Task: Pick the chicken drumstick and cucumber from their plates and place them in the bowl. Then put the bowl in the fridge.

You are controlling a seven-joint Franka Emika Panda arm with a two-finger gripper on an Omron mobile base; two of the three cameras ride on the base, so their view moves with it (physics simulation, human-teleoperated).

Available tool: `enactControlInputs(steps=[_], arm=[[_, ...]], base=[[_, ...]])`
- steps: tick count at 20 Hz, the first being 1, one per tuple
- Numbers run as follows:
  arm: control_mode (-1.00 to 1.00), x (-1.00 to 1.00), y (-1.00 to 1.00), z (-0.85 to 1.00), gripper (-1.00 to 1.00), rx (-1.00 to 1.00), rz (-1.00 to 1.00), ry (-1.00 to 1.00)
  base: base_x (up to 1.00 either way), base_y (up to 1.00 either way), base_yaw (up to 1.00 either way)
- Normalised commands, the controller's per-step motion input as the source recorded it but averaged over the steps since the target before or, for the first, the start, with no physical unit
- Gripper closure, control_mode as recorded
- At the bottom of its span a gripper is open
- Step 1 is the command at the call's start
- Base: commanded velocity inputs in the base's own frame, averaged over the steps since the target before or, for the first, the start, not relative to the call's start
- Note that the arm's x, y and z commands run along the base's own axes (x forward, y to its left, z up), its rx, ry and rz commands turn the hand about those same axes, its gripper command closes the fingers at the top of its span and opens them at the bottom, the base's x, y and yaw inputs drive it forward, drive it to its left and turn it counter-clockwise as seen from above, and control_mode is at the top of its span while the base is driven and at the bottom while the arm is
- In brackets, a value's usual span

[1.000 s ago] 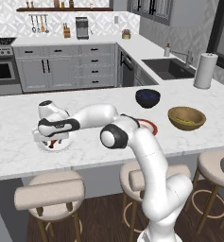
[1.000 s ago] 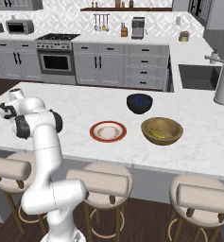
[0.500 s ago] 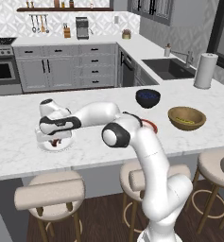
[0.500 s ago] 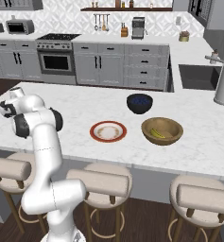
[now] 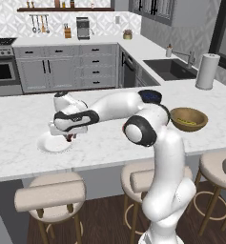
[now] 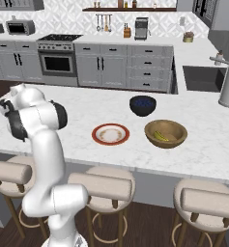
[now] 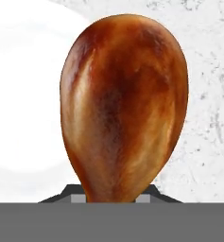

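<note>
Gripping the chicken drumstick (image 7: 124,106) by its narrow end, the gripper (image 5: 69,137) sits low over the white plate (image 5: 48,144) at the left of the island counter (image 5: 19,119); in the hand view the glossy brown meat fills the space above the two dark fingertips, which are clenched on it, with the white plate behind on one side and marble on the other; whether the drumstick is lifted free of the plate or just resting on it I cannot tell.

So the first pick looks secured but not delivered. The red-rimmed plate (image 6: 110,133) near the middle of the counter looks bare in the right base view; a yellowish-green curved piece, which I take to be the cucumber (image 6: 161,137), already lies inside the tan-brown wooden bowl (image 6: 165,133) just beside that plate; if that reading is right, the cucumber half of the job is done. A second, dark blue bowl (image 6: 142,105) stands a little farther back, apart from both, and appears to hold nothing that can be made out.

Left to do, as I judge it: raise the drumstick off the white plate; carry it across the counter to the wooden bowl, which is well apart from the gripper; release it there; then take the bowl itself to the fridge, which will likely call for the base to drive.
</note>
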Motion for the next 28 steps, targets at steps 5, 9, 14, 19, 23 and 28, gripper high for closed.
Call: enactControlInputs(steps=[5, 9, 14, 19, 23, 28], arm=[[-1.00, -0.44, -1.00, 0.56, 1.00, 0.06, -0.01, -0.11], [-1.00, -0.21, -1.00, 0.69, 1.00, 0.02, 0.00, -0.02], [-1.00, -0.09, -1.00, 0.67, 1.00, 0.00, 0.00, 0.00], [-1.00, -0.20, -1.00, 0.39, 1.00, 0.00, 0.00, 0.00], [-1.00, -0.13, -1.00, 0.31, 1.00, 0.00, 0.00, 0.00], [-1.00, -0.08, -1.00, 0.19, 1.00, 0.03, 0.00, 0.00]], base=[[0.00, 0.00, 0.00], [0.00, 0.00, 0.00], [0.00, 0.00, 0.00], [0.00, 0.00, 0.00], [0.00, 0.00, 0.00], [0.00, 0.00, 0.00]])
